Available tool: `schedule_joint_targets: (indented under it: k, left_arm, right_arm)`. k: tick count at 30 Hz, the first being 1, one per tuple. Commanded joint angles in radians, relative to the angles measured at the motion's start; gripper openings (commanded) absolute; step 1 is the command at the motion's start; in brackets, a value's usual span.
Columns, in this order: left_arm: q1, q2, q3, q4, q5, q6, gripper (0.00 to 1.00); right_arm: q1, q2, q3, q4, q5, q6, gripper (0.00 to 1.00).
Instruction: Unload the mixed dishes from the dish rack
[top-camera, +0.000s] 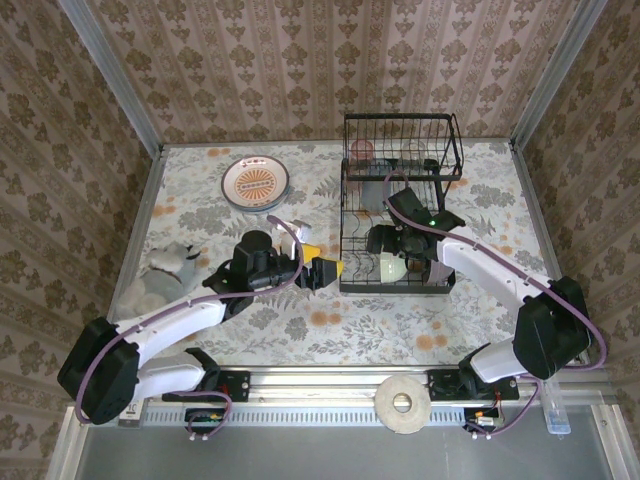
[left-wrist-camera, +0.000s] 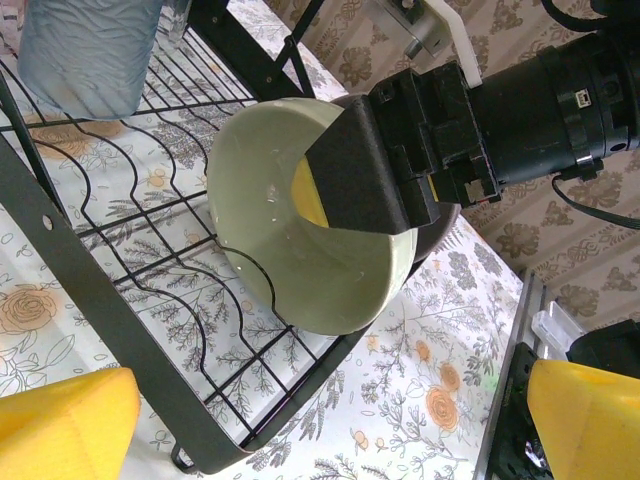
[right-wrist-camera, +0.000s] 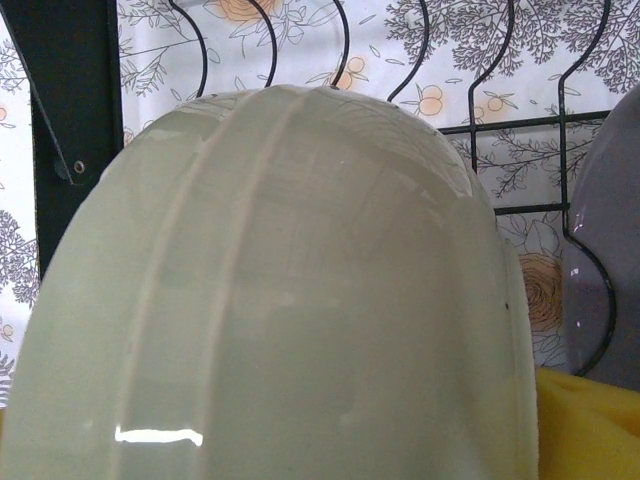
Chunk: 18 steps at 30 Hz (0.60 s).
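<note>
The pale green bowl (right-wrist-camera: 280, 290) sits closest to the right wrist camera, its ribbed, glossy outside swelling up directly in front of the right hand (top-camera: 390, 258). That hand's fingers are spread wide and straddle the bowl's wall. In the left wrist view one black-backed finger (left-wrist-camera: 355, 175) reaches inside the bowl and the other sits behind it. Whether either finger presses on the wall cannot be told. The bowl stands tilted on its edge on the wire floor of the rack's lower level.

The flower-patterned table (top-camera: 300, 320) spreads out under both hands. The black wire rack (top-camera: 345, 225) stands on it. The right hand is inside the rack's lower level, and the left hand (top-camera: 322, 262) is just outside its near left corner. The left hand's yellow fingers are spread fully apart and hold nothing, and they point at the bowl.

A round plate (top-camera: 255, 183) with an orange centre lies flat on the table, well beyond the left hand. A lilac bowl (right-wrist-camera: 605, 240) stands on edge just beside the green one, next to the right hand's yellow finger (right-wrist-camera: 590, 430). A pinkish glass (top-camera: 362, 151) stands in the rack's upper basket, beyond the right hand.
</note>
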Motion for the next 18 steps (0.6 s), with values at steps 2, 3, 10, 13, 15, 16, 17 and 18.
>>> schedule_joint_targets:
  k: [2,3,10,13,15,16,17,18]
  left_arm:
    - [0.008,-0.023,-0.001,-0.001,-0.002,0.016,1.00]
    - [0.008,-0.022,0.000,0.000,-0.003,0.016,1.00]
    - [0.008,-0.015,0.003,0.002,0.001,0.016,1.00]
    - [0.008,-0.018,0.002,0.000,0.002,0.016,1.00]
    - [0.008,-0.020,0.000,-0.002,0.001,0.016,1.00]
    - [0.010,-0.021,0.000,-0.003,0.000,0.016,1.00]
    - [0.010,-0.021,-0.001,-0.002,-0.001,0.016,1.00]
    - [0.010,-0.022,-0.002,0.000,-0.002,0.016,1.00]
  right_arm:
    - [-0.002,-0.018,-0.001,-0.013,-0.102,0.023,0.93]
    - [-0.004,-0.021,0.001,-0.015,-0.109,0.022,0.94]
    - [-0.012,-0.035,-0.001,0.006,-0.162,0.009,1.00]
    - [-0.015,-0.036,0.003,-0.003,-0.152,0.005,0.99]
    - [-0.016,-0.035,0.008,-0.017,-0.136,0.003,0.97]
    - [-0.016,-0.035,0.009,-0.022,-0.128,-0.001,0.96]
    - [-0.016,-0.033,0.009,-0.023,-0.124,-0.003,0.95]
    - [-0.016,-0.029,0.008,-0.023,-0.122,-0.004,0.94]
